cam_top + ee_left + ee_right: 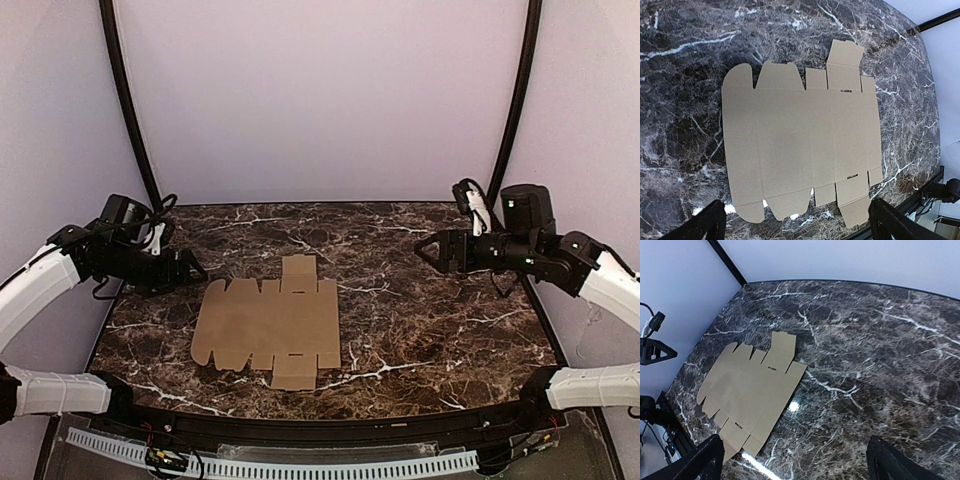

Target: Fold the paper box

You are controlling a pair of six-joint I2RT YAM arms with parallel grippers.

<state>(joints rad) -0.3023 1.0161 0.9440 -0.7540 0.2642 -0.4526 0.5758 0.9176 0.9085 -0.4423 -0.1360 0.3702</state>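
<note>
The paper box is a flat tan die-cut sheet with flaps and rounded tabs, lying unfolded on the dark marble table, left of centre. It fills the middle of the left wrist view as the paper box, and in the right wrist view the paper box lies at the left. My left gripper hangs open above the table's left edge, apart from the sheet. My right gripper hangs open over the right side, far from the sheet. Nothing is between either pair of fingers.
The marble table is ringed by pale walls and two black curved poles. A black rail with a white cable chain runs along the near edge. Cables hang by both wrists.
</note>
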